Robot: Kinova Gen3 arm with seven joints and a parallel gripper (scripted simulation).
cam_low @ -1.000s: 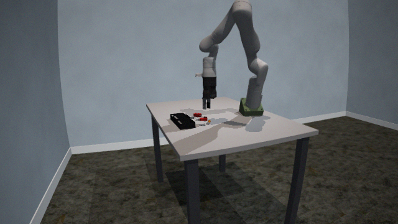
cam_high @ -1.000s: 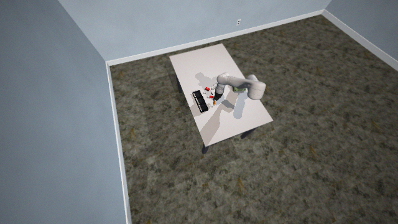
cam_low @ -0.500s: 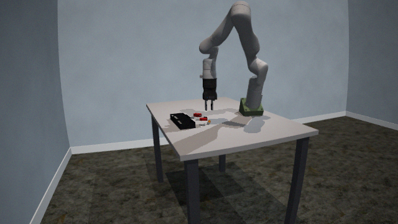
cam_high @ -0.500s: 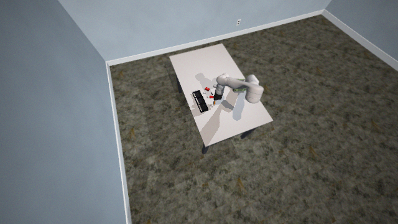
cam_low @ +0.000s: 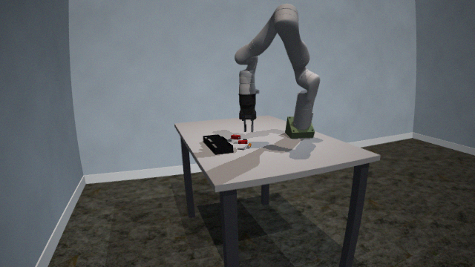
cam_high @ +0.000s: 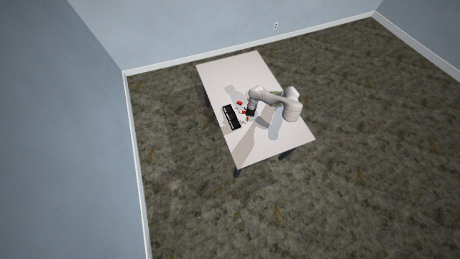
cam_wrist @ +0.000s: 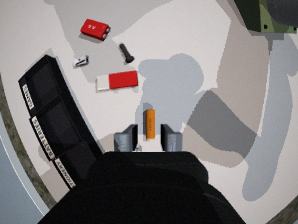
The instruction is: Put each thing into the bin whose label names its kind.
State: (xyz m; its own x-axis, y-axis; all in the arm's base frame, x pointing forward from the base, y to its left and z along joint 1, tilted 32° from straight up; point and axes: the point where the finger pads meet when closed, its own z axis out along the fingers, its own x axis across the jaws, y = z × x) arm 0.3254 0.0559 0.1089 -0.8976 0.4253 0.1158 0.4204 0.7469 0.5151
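on the pale table (cam_high: 230, 77) (cam_low: 289, 163) (cam_wrist: 175, 30), mottled floor (cam_high: 323, 198) (cam_low: 148, 230) around, black bins (cam_high: 236, 126) (cam_low: 223, 147) (cam_wrist: 75, 117) stand.

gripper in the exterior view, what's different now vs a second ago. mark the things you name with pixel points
The gripper (cam_high: 250, 112) (cam_low: 249, 130) (cam_wrist: 149, 133) has turned about its upright axis; the small part jutting from its wrist went from the left side of the picture to the right. Nothing taken or let go. The black bins (cam_high: 231, 116) (cam_low: 221, 146) (cam_wrist: 75, 112) stayed put.
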